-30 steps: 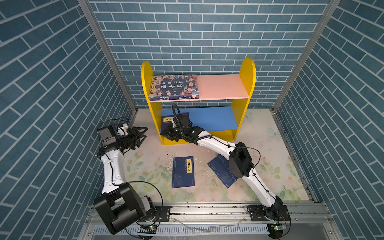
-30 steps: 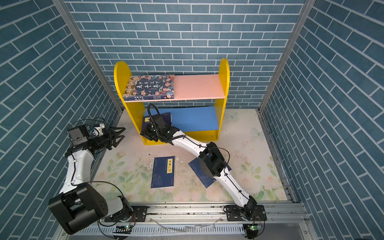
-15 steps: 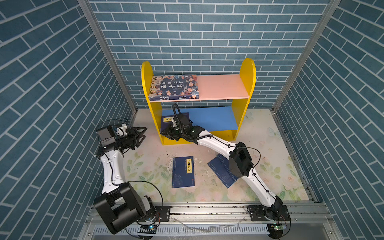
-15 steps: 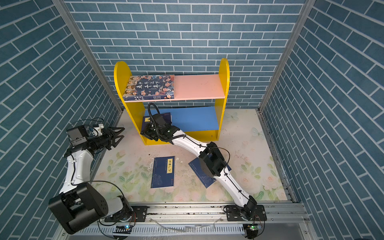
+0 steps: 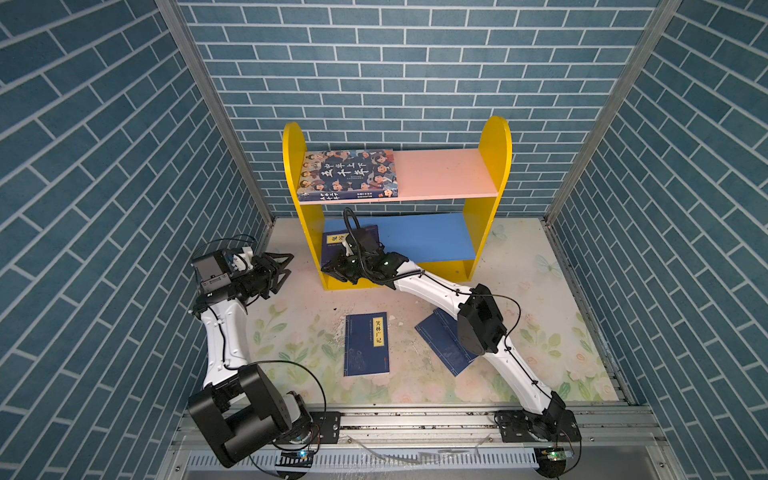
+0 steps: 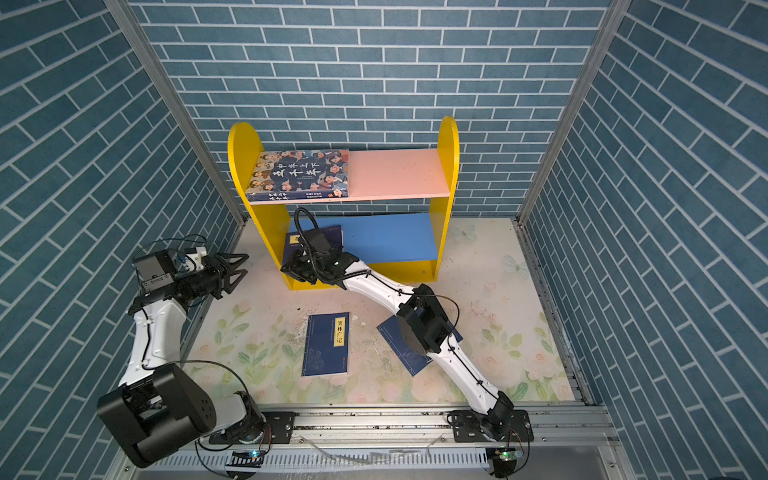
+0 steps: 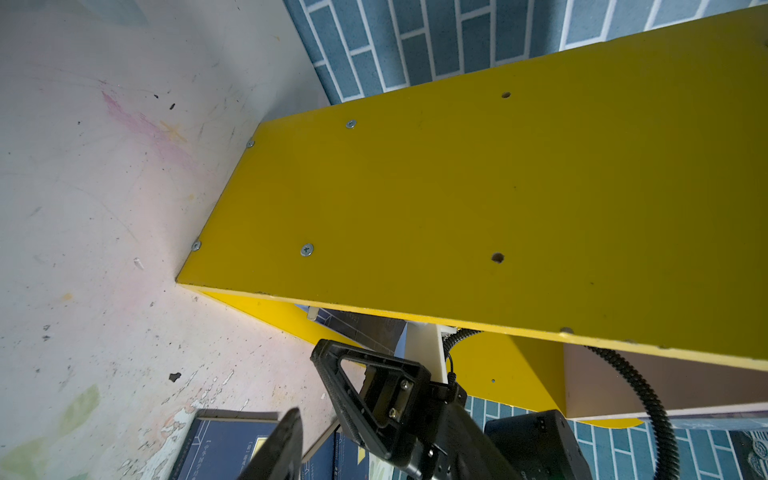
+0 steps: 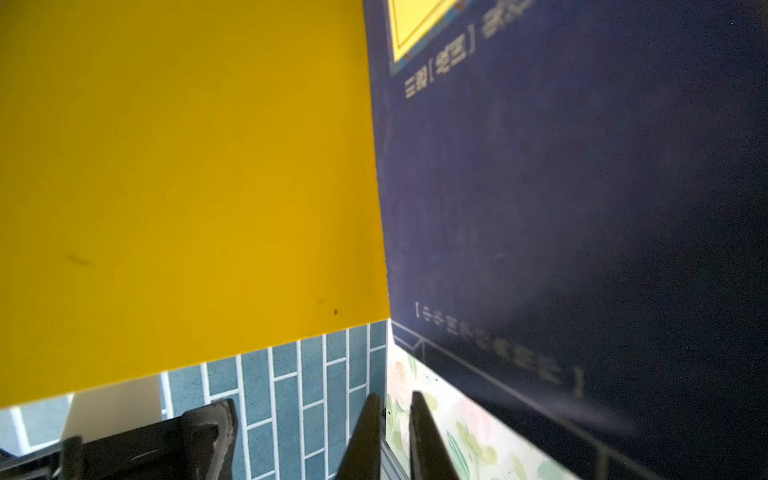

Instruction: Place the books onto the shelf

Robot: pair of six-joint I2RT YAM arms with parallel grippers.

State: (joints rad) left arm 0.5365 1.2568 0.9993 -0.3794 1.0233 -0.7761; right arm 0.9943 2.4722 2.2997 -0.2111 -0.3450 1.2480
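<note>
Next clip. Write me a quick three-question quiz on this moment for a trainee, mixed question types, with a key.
1. True or false: the thick book lies on the blue lower board of the shelf.
2. How many thin navy books lie flat on the flowered mat, off the shelf? A) one B) two C) four
3. Name the hand that stands open, holding nothing.

Key
1. False: it lies on the pink upper board.
2. B
3. The left hand.
</note>
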